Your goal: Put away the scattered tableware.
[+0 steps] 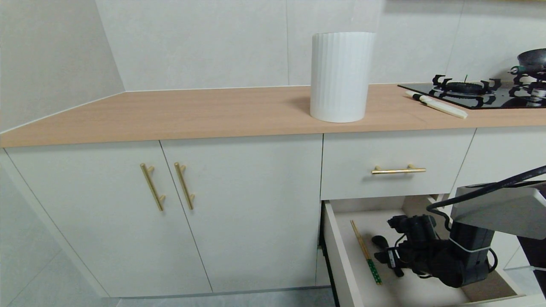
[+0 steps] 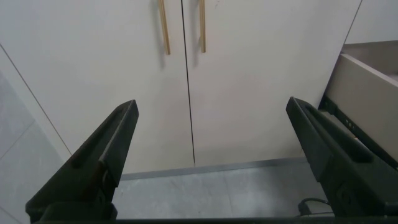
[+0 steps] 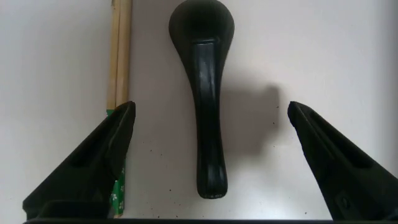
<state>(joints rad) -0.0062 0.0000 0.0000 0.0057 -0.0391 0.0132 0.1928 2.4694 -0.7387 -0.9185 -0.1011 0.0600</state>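
Observation:
The lower drawer stands pulled out at the lower right of the head view. A pair of wooden chopsticks with green ends lies on its floor, with a black spoon beside it. My right gripper hangs low inside the drawer, just over the spoon. In the right wrist view the spoon lies free between the open fingers of the right gripper, and the chopsticks run past one finger. My left gripper is open and holds nothing, facing the cabinet doors.
On the wooden counter stand a tall white ribbed container and a long white utensil with a dark end. A gas hob with a pan is at the far right. The upper drawer is closed.

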